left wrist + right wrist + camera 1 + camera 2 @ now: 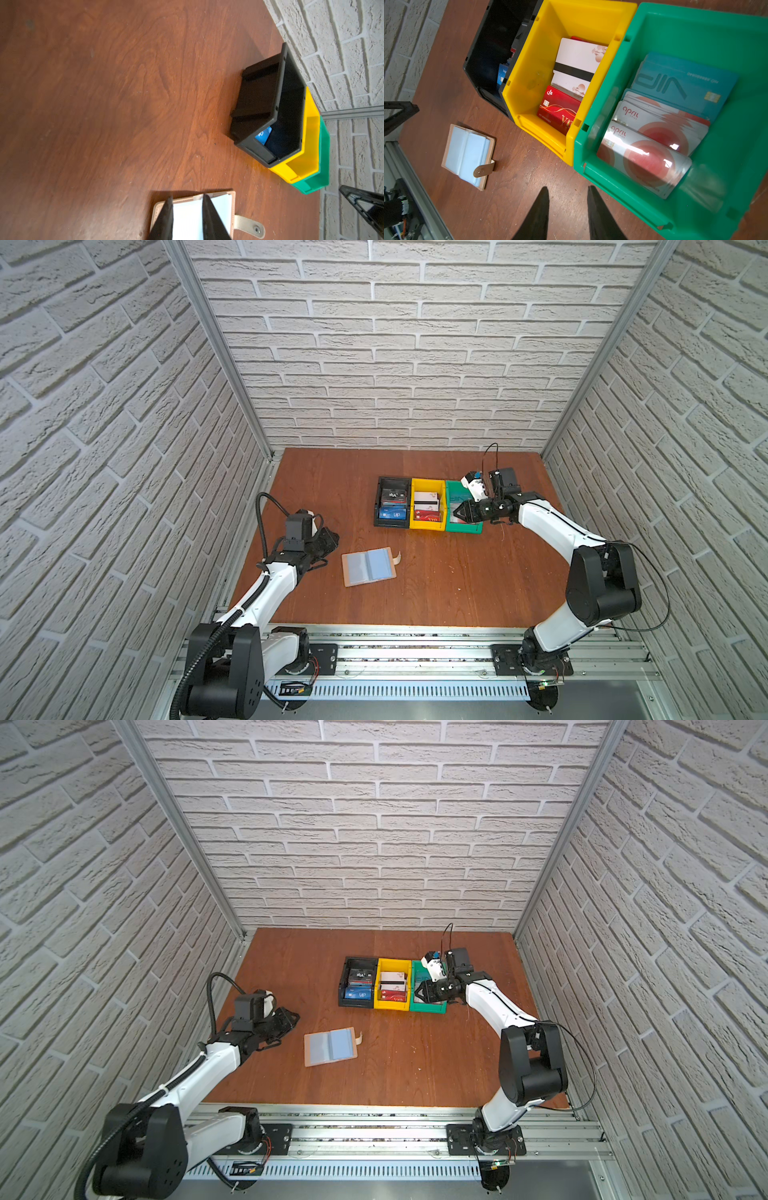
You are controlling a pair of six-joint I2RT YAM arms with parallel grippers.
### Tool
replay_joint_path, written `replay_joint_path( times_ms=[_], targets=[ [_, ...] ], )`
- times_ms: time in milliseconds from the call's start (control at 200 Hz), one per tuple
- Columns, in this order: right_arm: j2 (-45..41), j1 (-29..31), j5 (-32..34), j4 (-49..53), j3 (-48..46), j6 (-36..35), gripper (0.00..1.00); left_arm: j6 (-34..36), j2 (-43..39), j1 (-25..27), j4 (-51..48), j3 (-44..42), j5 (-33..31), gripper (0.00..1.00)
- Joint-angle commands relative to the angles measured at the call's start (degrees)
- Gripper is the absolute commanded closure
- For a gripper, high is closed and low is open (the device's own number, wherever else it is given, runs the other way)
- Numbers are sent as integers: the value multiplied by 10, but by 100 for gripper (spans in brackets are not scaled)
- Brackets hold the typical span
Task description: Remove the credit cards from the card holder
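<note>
Left tool, right tool: parted, empty; right wrist view alone reads "april" on credit cards.

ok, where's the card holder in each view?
Top view: card holder left of centre, nearer than the black bin.
Top view: card holder, same spot.
Left wrist: card holder just past the left gripper.
Right wrist: card holder apart from black bin.
Landmark: black bin.

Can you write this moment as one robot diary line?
card holder: lying open | credit cards: in bins | left gripper: open | right gripper: open
</note>
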State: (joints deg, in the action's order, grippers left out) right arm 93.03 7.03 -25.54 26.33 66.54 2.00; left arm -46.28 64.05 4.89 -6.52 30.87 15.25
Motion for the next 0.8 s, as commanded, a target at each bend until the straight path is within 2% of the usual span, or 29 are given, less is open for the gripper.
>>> replay_joint_path(
  times_ms=[0,240,445,640,720,795],
  targets=[
    [-16,0,56,-27,3,-54,67,33,-21,-4,4,3,-53,72],
    [-42,-47,109,-117,-37,-100,67,87,-61,-11,31,13,-142,68],
    [-50,-98,88,-253,-127,-58,67,147,-89,-16,127,-22,-217,58],
    [-78,-101,83,-358,-224,-31,69,199,-91,-25,249,-81,-273,50],
    [-111,-102,96,-462,-313,-26,69,222,-84,-29,304,-108,-296,47],
    [-127,-101,97,-603,-404,-25,69,248,-73,-30,354,-131,-319,46]
  ],
)
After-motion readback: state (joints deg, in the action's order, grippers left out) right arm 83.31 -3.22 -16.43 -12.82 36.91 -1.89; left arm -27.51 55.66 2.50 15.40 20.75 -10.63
